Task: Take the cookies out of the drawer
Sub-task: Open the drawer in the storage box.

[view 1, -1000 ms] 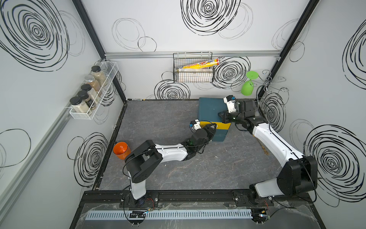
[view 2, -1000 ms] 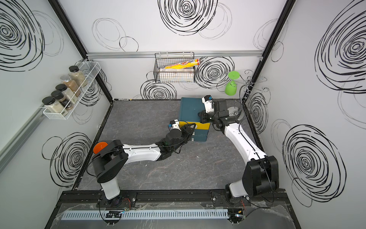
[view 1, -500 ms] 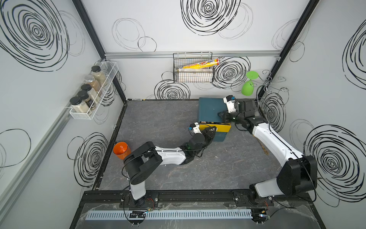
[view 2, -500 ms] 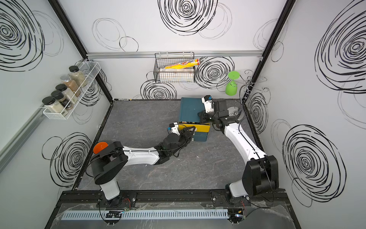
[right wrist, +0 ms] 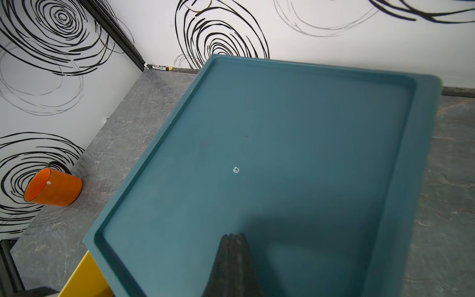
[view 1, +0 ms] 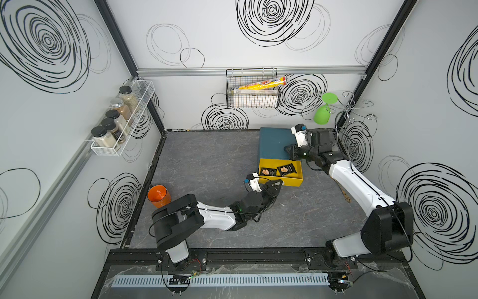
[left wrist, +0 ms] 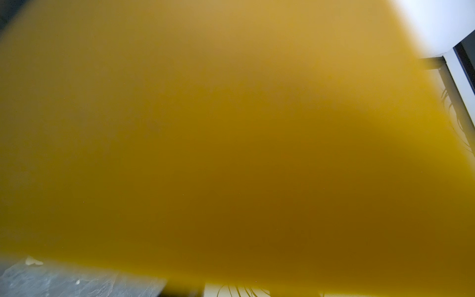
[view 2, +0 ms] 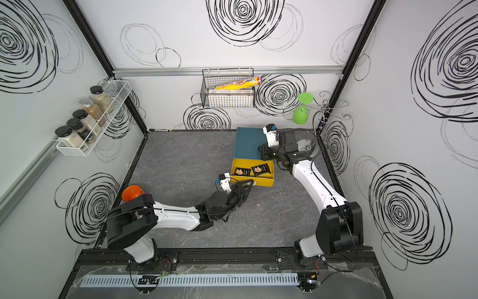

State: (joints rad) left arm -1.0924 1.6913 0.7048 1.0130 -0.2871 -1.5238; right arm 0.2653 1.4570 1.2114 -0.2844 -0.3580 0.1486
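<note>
Though print on cookies (view 1: pixel 285 169) is illegible, right end effector (right wrist: pixel 234 237) closed empty, left end effector (view 1: pixel 278 182) grip unclear

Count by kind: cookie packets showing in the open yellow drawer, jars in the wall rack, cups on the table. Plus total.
Black cookie packets: 2
Spice jars: 5
Orange cup: 1
Total: 8

White swirl-marked walls (view 1: pixel 222 33) surround a grey marbled floor (view 1: pixel 207 155).

Twin overhead views; wrist cameras close on drawer (left wrist: pixel 231 128), cabinet top (right wrist: pixel 282 128).
</note>
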